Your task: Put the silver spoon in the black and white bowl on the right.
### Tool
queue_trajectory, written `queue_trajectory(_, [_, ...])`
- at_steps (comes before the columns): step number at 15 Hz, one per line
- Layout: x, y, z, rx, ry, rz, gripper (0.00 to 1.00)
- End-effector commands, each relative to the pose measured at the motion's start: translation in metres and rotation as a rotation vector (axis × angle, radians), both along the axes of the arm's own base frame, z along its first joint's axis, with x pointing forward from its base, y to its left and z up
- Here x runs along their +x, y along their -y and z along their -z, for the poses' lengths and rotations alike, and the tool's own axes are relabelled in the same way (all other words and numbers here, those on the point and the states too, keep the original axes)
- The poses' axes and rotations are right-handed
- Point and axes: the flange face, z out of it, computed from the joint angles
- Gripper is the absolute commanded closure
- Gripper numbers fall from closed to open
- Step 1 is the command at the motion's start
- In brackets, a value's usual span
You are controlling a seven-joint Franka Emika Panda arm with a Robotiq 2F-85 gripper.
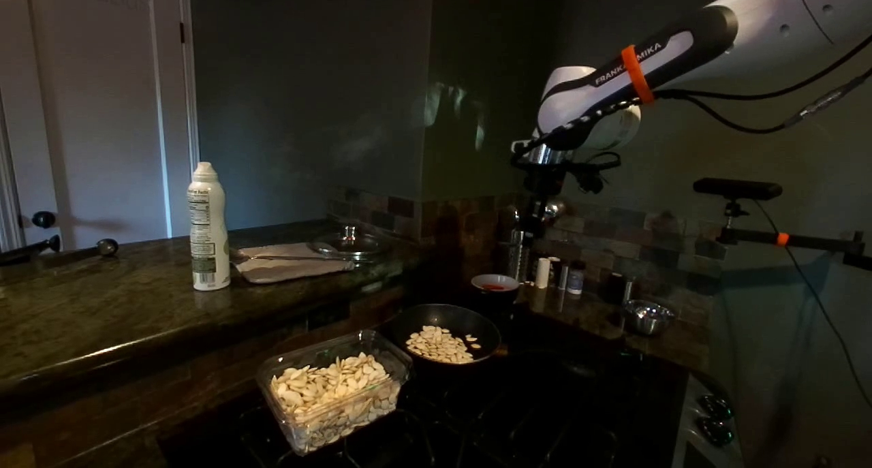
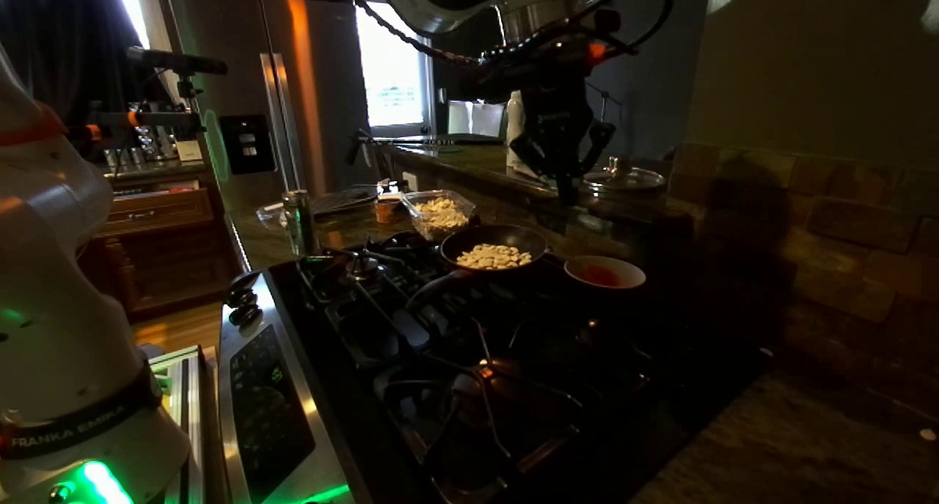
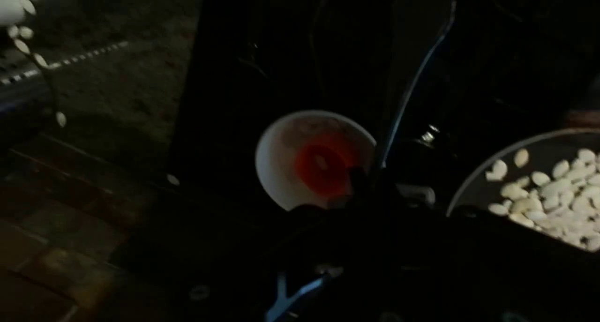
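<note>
Evidently the bowl [image 1: 496,279] is sitting beside the pan [image 1: 458,319] in an exterior view. In an exterior view, the gripper [image 2: 566,190] is hanging higher, jaws nearly meeting. In the wrist view it is apparently pinching the spoon [image 3: 412,73] near the bowl; carrying is probably happening, with centring, lowering and releasing pending.

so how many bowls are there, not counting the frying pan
2: the white-lined bowl on the stove beside the frying pan, and the metal bowl on the counter. Darkness may hide others.
</note>
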Motion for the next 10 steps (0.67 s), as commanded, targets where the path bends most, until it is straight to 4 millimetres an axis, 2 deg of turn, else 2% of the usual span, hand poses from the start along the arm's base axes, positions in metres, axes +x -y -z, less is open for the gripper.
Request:
queue_trajectory(1, [-0.002,0.012,0.003,0.000,-0.024,0.018,0.94])
queue_trajectory(3, [-0.002,0.023,0.009,0.004,-0.043,0.037,0.94])
queue_trajectory(4, [0.000,0.024,0.010,0.003,-0.044,0.038,0.99])
queue_trajectory(5, [0.004,0.026,0.013,-0.022,-0.047,0.038,0.99])
queue_trajectory(10, [0.025,0.031,0.051,-0.047,-0.095,0.008,0.99])
